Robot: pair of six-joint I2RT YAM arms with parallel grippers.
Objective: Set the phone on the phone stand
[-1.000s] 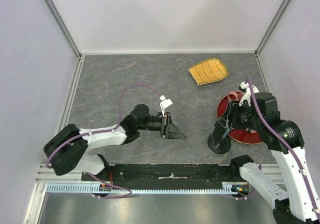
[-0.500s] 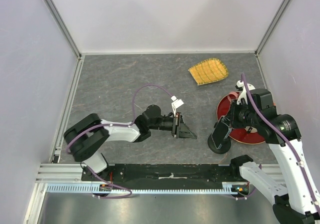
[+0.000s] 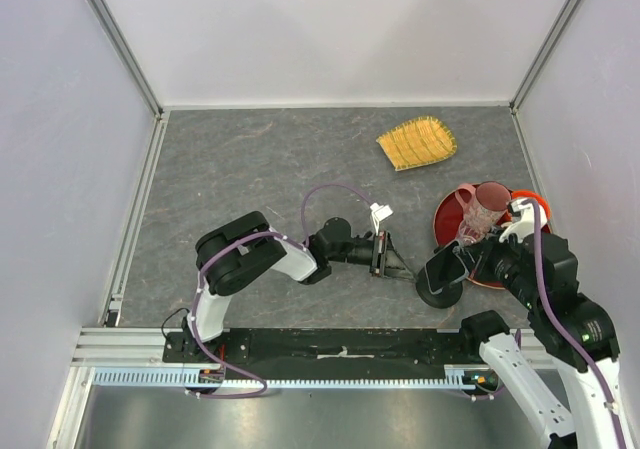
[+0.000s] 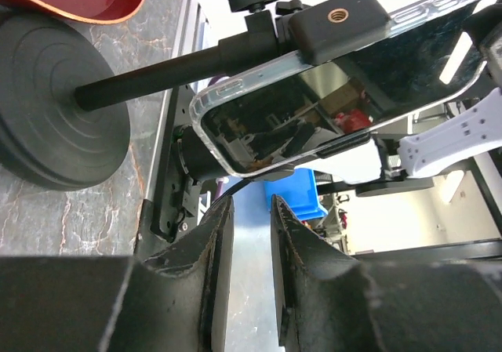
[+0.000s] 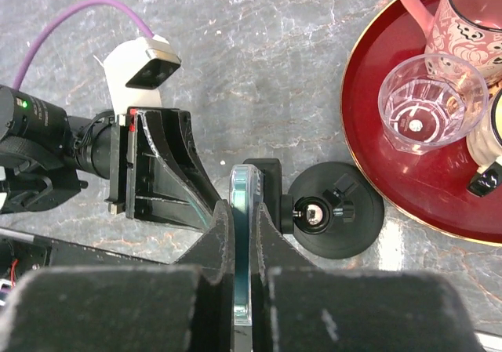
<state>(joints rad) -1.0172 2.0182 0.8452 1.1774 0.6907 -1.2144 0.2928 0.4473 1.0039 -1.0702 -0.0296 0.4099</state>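
The phone [image 5: 241, 181], a black slab in a clear case, stands edge-on between the fingers of my right gripper [image 5: 242, 211], which is shut on it. Its back lies against the clip cradle [image 5: 267, 186] of the black phone stand [image 5: 337, 211]. From the left wrist, the phone [image 4: 345, 93] sits tilted on the cradle [image 4: 337, 23], above the post [image 4: 157, 74] and disc base [image 4: 55, 109]. My left gripper [image 4: 251, 203] is low beside the stand, open a narrow gap with nothing in it. From above, the left gripper [image 3: 400, 267] is just left of the phone [image 3: 443, 266], stand base [image 3: 438, 294] and right gripper [image 3: 462, 263].
A round red plate [image 3: 448, 231] just right of the stand carries a pink mug [image 5: 471, 23] and a clear glass [image 5: 423, 105]. A yellow woven mat [image 3: 417, 142] lies at the back right. White walls enclose the grey table.
My left arm has stretched right until its gripper is beside the stand, its jaws narrower. My right gripper has closed on the phone; that arm drew back, uncovering the mug and glass.
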